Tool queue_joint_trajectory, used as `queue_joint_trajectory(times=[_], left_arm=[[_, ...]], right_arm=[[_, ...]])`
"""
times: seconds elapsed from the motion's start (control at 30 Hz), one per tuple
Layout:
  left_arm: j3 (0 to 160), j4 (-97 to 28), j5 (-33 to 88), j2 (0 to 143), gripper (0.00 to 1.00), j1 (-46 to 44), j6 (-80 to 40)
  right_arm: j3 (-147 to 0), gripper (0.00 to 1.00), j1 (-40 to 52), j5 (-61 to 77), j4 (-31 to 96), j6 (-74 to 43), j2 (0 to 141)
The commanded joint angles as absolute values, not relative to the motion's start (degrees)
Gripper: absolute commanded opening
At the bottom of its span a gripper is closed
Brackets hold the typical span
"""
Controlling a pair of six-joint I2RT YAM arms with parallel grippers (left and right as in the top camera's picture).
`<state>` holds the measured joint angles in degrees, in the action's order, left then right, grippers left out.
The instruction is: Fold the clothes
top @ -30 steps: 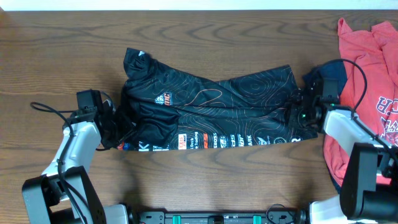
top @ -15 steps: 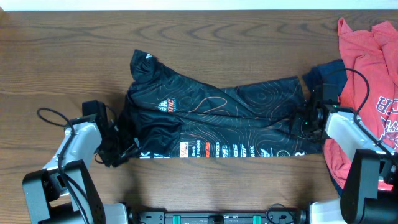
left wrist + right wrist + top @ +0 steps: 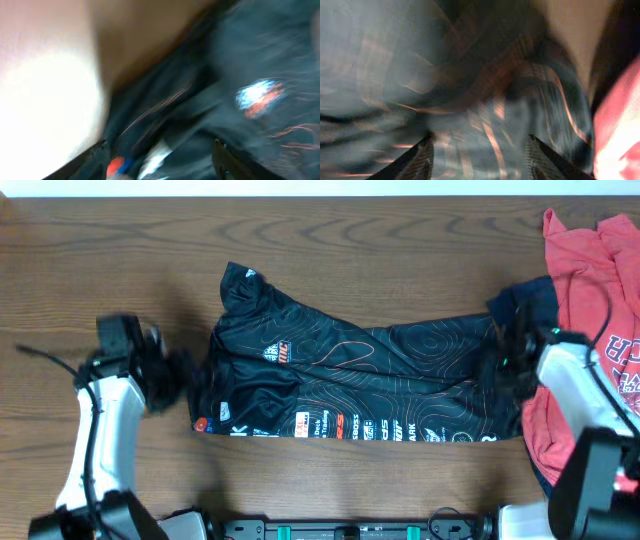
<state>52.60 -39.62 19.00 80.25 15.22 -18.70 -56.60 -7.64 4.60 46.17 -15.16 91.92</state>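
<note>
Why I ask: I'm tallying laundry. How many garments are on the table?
3. The black jersey lies spread mid-table; the red T-shirt is heaped at the right edge; a navy garment shows partly beneath that T-shirt. Others could be hidden under the heap.

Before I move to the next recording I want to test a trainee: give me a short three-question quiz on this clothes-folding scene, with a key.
1. True or false: the black jersey is bunched into a ball at the far left corner of the table.
2. What lies to the right of the jersey? A) a red T-shirt and a navy garment; B) a yellow towel; C) white socks.
3. Fill in: in both wrist views, the jaws stand ___.
Key: 1 false, it is spread across the middle; 2 A; 3 apart.
</note>
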Motion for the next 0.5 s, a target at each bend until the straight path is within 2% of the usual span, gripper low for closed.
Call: queue_joint_trajectory(times=[0.0,0.2,0.37,0.47], left_arm=[[57.12,-34.17,20.29,80.55,0.68,11.38,-17.56],[62.98,-20.86,20.32,91.79,0.68,6.87,-17.61],[71.83,-15.77,20.34,105.43,0.82,5.17,-17.61],[76.60,-13.72,20.34,112.36,0.82,4.89,-17.69]], right_arm=[[-61.21,0.60,-7.64,12.82,46.13,-11.46,87.22],[-61.82,0.64,-5.32,13.98,46.46,-9.96,85.47],[-61.82,0.66,-3.03,13.98,46.68,-9.10,85.49],[-61.82,0.67,-2.04,13.96,46.30,-9.10,85.49]])
